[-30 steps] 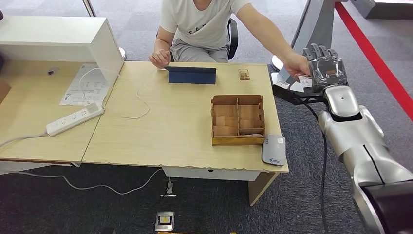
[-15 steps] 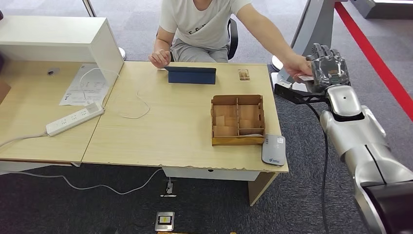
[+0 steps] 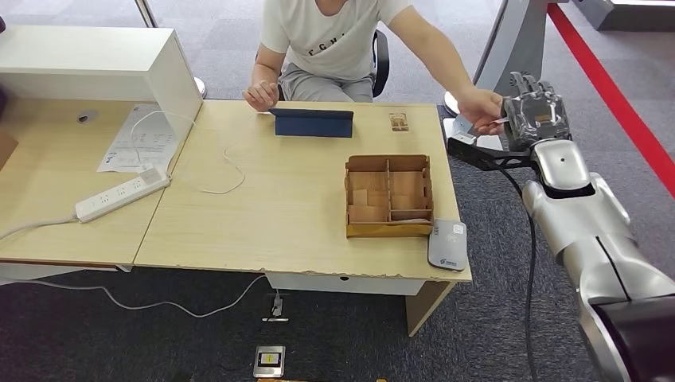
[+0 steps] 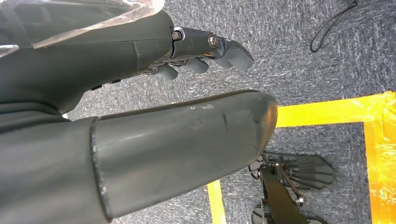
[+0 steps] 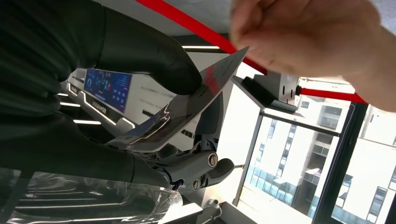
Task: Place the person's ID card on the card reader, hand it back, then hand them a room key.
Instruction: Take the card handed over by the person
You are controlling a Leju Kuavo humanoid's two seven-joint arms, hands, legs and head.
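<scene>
Beyond the table's right edge, my right hand (image 3: 537, 111) is raised with its fingers curled in. It pinches the ID card (image 3: 500, 121), a thin light card, between thumb and fingers. In the right wrist view the thumb (image 5: 149, 51) presses on the glossy card (image 5: 187, 109), and the person's hand (image 5: 317, 42) is just off its far end. The seated person's hand (image 3: 480, 106) reaches to mine. The white card reader (image 3: 447, 244) lies at the table's front right corner. A wooden box (image 3: 389, 195) with compartments holds cards. My left hand (image 4: 205, 51) hangs over the floor, holding nothing.
A dark blue tablet stand (image 3: 312, 122) and a small tag (image 3: 399, 122) sit at the table's far edge. A power strip (image 3: 123, 192), papers (image 3: 139, 143) and a white shelf unit (image 3: 95, 68) occupy the left table. A black bracket (image 3: 477, 151) juts below my right hand.
My right hand's fingers went from spread upright to curled over the card. The person's hand stays at the card and has drawn slightly back.
</scene>
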